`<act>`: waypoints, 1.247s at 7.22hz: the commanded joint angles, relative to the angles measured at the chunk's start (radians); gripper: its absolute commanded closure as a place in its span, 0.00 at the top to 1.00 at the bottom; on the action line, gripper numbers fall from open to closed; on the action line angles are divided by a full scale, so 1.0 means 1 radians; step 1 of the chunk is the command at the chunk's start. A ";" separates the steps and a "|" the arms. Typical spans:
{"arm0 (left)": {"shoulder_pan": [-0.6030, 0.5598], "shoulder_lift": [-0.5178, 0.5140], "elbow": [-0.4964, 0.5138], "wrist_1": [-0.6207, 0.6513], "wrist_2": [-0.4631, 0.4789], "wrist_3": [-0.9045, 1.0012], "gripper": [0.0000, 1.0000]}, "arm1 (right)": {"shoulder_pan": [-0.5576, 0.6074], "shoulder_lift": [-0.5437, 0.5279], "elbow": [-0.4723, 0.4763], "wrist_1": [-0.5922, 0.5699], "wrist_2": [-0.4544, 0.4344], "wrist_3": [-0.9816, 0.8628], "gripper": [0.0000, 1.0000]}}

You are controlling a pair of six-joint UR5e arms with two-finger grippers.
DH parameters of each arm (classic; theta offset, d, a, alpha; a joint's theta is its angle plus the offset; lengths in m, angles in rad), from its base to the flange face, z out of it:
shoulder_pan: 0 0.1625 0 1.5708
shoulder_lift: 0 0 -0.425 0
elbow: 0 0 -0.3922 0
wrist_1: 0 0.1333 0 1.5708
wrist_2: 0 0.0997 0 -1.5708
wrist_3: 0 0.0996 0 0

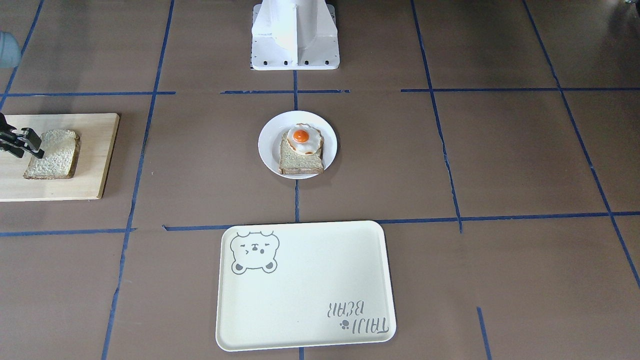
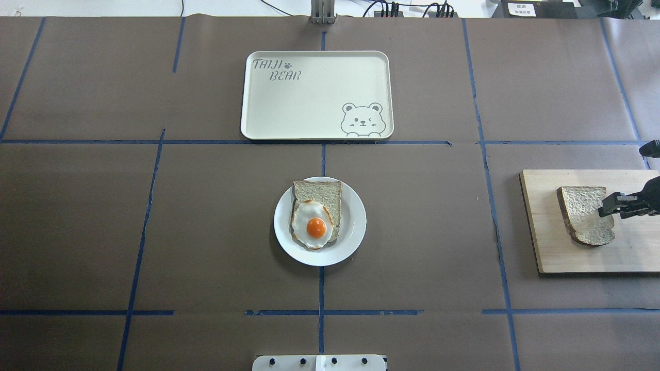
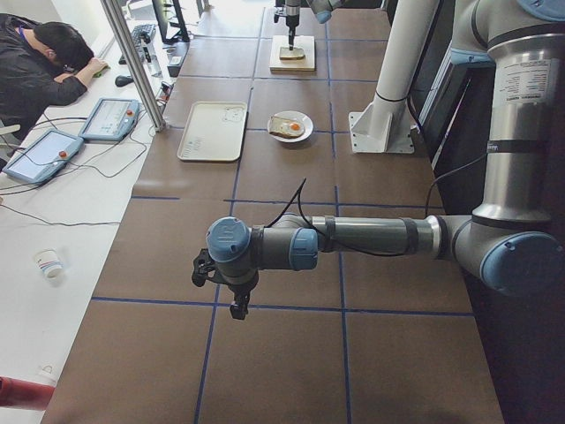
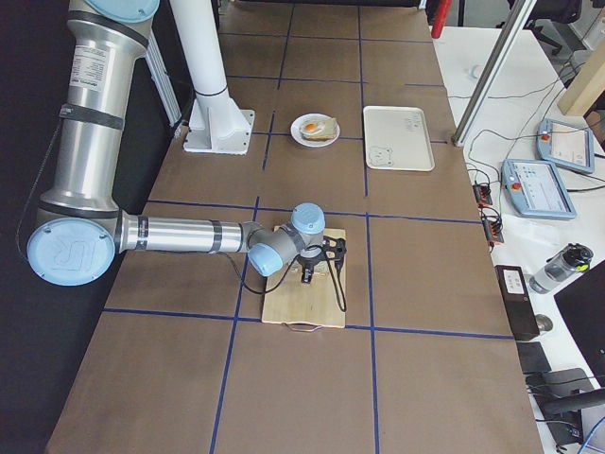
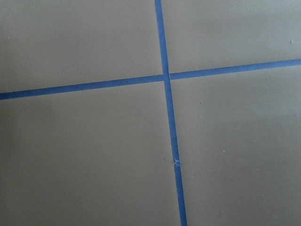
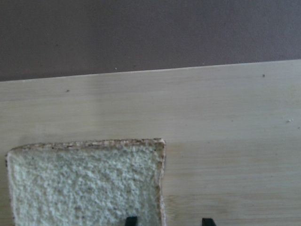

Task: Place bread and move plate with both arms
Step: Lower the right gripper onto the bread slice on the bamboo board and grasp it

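The grainy bread (image 2: 585,214) lies flat on a wooden board (image 2: 541,232) at the table's right end; it also shows in the front view (image 1: 52,154) and the right wrist view (image 6: 84,183). My right gripper (image 2: 604,210) hangs over the bread's edge, open, with one fingertip above the slice and the other above the board (image 6: 235,141). The white plate (image 2: 356,226) sits mid-table and holds a paler slice topped with a fried egg (image 2: 314,226). My left gripper (image 3: 237,305) hovers over bare table far from the plate; it is open.
A cream bear tray (image 2: 309,103) lies beyond the plate, on the operators' side. The white pedestal base (image 1: 295,35) stands on my side of the plate. Blue tape lines cross the brown table (image 5: 167,117).
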 commanded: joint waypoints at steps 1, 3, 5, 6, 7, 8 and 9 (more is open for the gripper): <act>-0.001 0.000 -0.005 0.000 0.000 0.000 1.00 | -0.003 0.000 -0.008 0.000 0.002 -0.005 0.56; -0.001 0.000 -0.008 0.000 0.000 0.000 1.00 | -0.006 0.000 -0.017 0.000 0.001 -0.007 0.41; -0.003 0.000 -0.007 0.000 0.000 0.000 1.00 | -0.007 0.000 -0.014 0.000 0.002 -0.008 0.17; -0.003 0.000 -0.007 0.002 0.000 0.000 1.00 | -0.007 0.000 -0.008 0.000 0.004 -0.007 0.10; -0.003 0.000 -0.008 0.002 0.000 0.000 1.00 | -0.006 0.000 -0.006 0.001 0.002 -0.008 0.04; -0.003 0.000 -0.008 0.002 0.000 0.000 1.00 | -0.006 0.000 -0.005 0.001 0.001 -0.008 0.02; -0.003 -0.002 -0.008 0.002 0.000 0.000 1.00 | -0.004 0.002 0.011 0.001 -0.002 -0.008 0.00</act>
